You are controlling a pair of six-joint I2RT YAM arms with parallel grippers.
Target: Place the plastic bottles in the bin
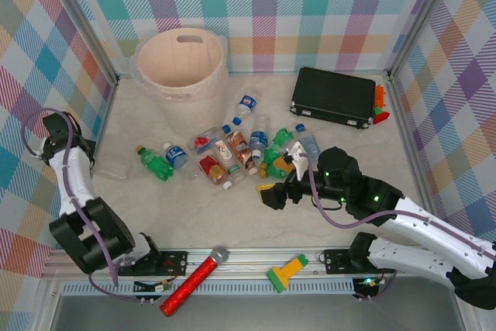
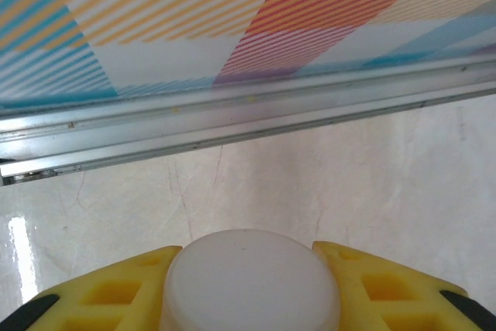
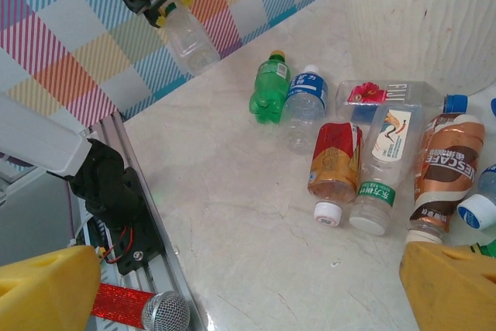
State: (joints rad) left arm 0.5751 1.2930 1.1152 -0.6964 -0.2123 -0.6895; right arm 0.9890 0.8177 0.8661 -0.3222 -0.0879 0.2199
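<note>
My left gripper is shut on the white cap of a clear plastic bottle, close to the left wall; its yellow fingers press the cap from both sides. In the top view that bottle lies low over the table beside the left gripper. Several more plastic bottles lie in a cluster mid-table, among them a green one, a blue-labelled one and a red-labelled one. The cream bin stands behind them. My right gripper hovers open and holds nothing, its fingers spread wide.
A flat black case lies at the back right. A red glitter microphone and a green-and-yellow tool rest on the front rail. An aluminium rail runs along the left wall just beyond the held bottle.
</note>
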